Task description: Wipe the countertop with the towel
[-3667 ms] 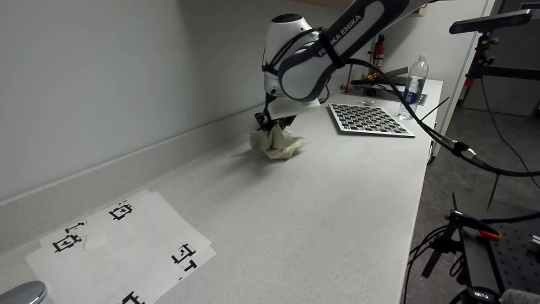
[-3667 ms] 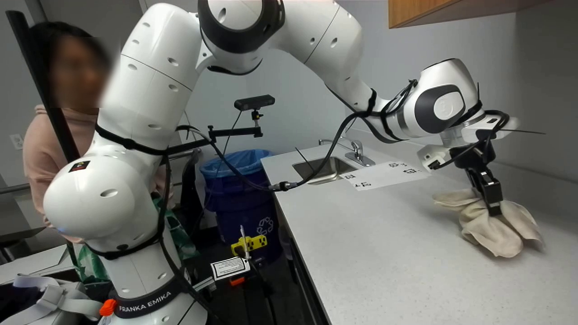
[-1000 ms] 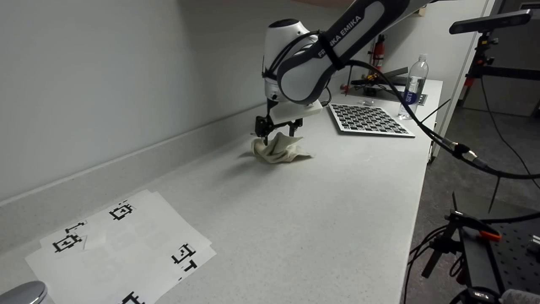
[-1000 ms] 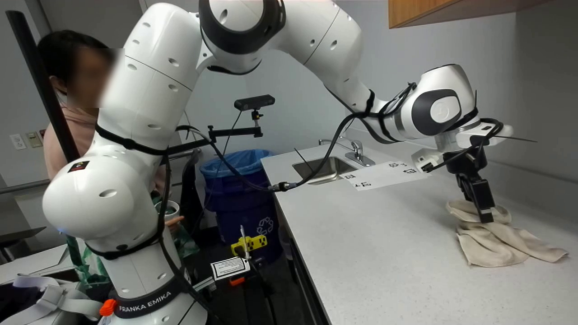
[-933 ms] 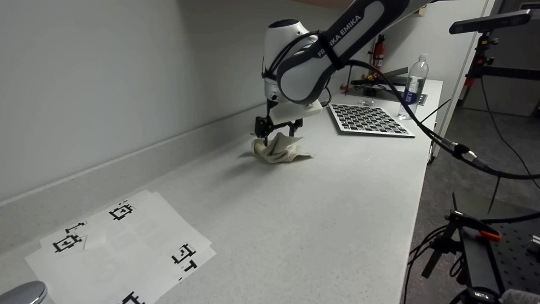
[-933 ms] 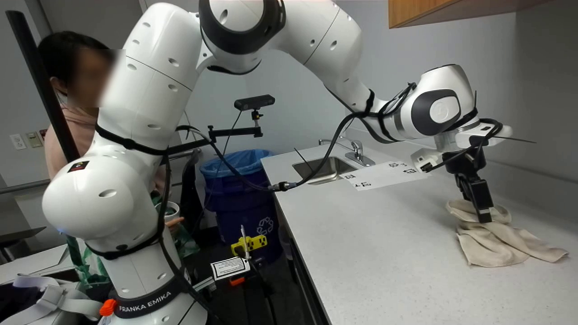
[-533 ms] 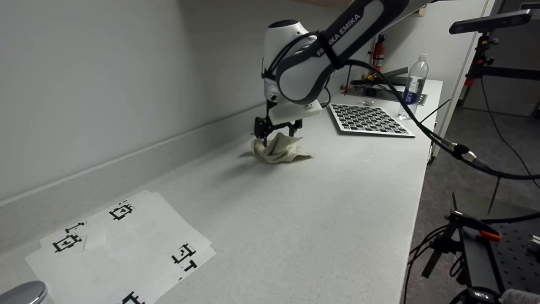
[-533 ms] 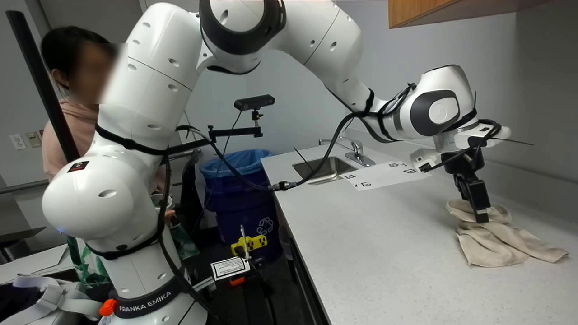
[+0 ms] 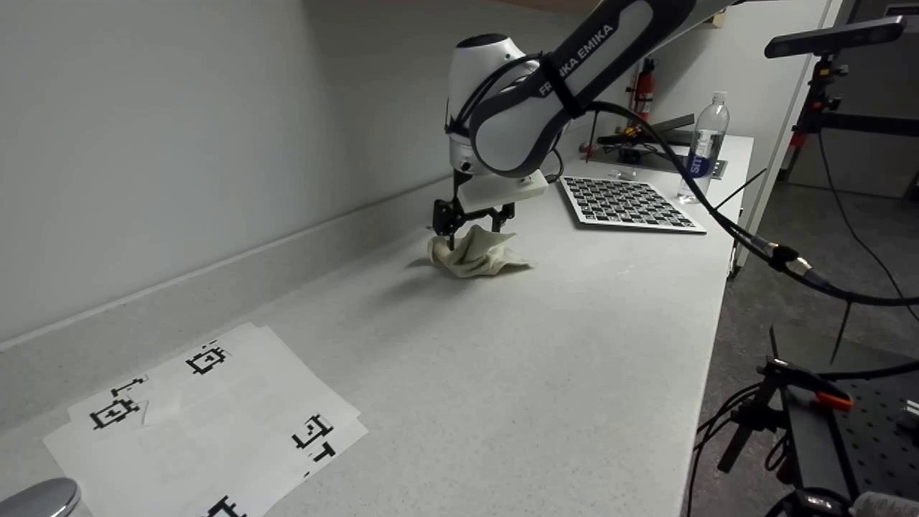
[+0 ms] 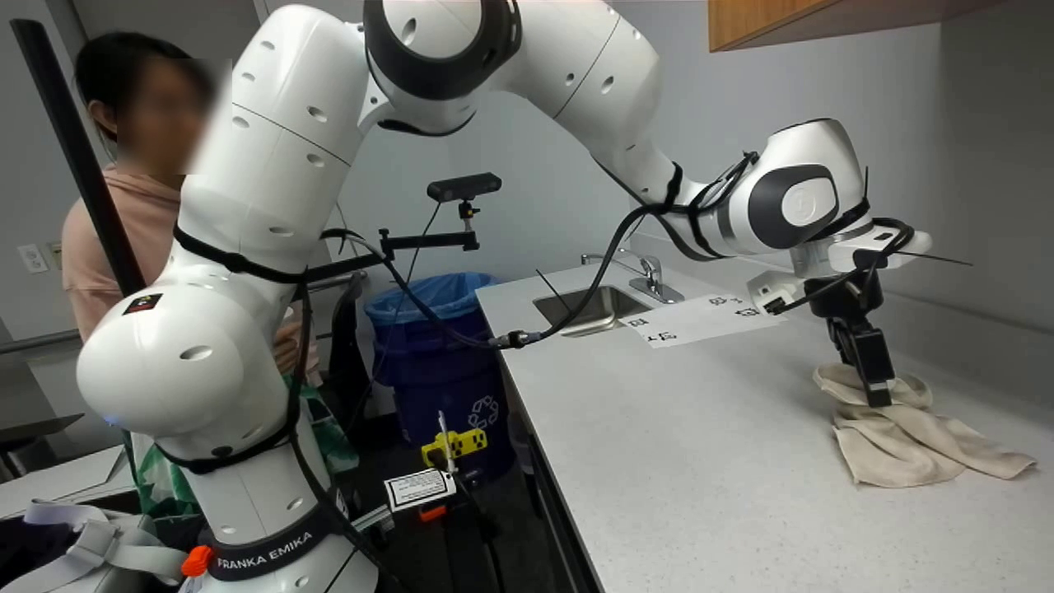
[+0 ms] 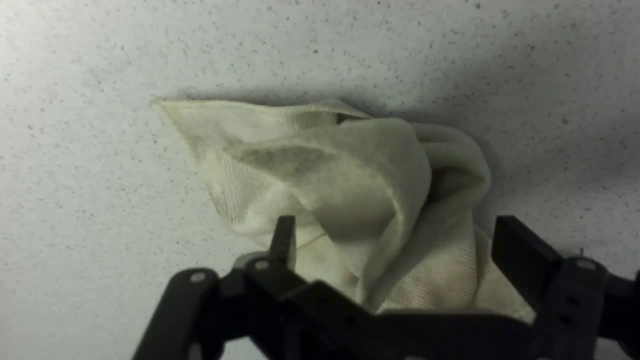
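Note:
The towel (image 9: 479, 260), beige and crumpled, lies in loose folds on the pale speckled countertop (image 9: 546, 380), close to the wall. In both exterior views my gripper (image 10: 879, 402) points down at it, fingertips low among or just over the folds. The wrist view has the jaws wide apart, with the raised fold of the towel (image 11: 360, 170) between and beyond the fingertips of my gripper (image 11: 395, 220). Neither finger presses on the cloth from the side there. Whether the tips touch the towel (image 10: 897, 453) I cannot tell. Part of it is hidden beneath the gripper body.
White sheets with black markers (image 9: 215, 416) lie along the wall. A checkered board (image 9: 624, 205) and a water bottle (image 9: 705, 158) stand at the opposite end. The sink (image 10: 609, 306) is beyond the sheets. A wooden cabinet (image 10: 782, 23) hangs overhead. A person (image 10: 123, 222) stands behind the arm.
Seconds ago the towel was bunched up around the fingertips; now it lies flatter and the jaws stand apart. Over the last second the gripper shifted only slightly. The person has moved.

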Controlling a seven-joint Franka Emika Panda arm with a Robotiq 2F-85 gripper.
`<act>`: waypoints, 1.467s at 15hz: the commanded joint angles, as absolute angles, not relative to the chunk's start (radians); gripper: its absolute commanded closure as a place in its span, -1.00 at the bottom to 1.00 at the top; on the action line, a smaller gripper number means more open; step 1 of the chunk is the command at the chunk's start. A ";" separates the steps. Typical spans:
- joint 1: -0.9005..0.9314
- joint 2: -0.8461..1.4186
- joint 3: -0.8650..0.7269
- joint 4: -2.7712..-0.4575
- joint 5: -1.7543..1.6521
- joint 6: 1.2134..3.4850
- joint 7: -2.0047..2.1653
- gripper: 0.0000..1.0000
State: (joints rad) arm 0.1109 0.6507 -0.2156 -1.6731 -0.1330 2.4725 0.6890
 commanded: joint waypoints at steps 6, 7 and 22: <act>0.109 0.743 -0.243 -1.632 -0.131 2.472 0.719 -1.00; 0.107 0.757 -0.242 -1.624 -0.127 2.466 0.720 -1.00; 0.057 0.886 -0.298 -1.443 -0.109 2.414 0.800 0.94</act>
State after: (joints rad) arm 0.0898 0.8129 -0.2853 -1.5361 -0.1296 2.4581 0.7677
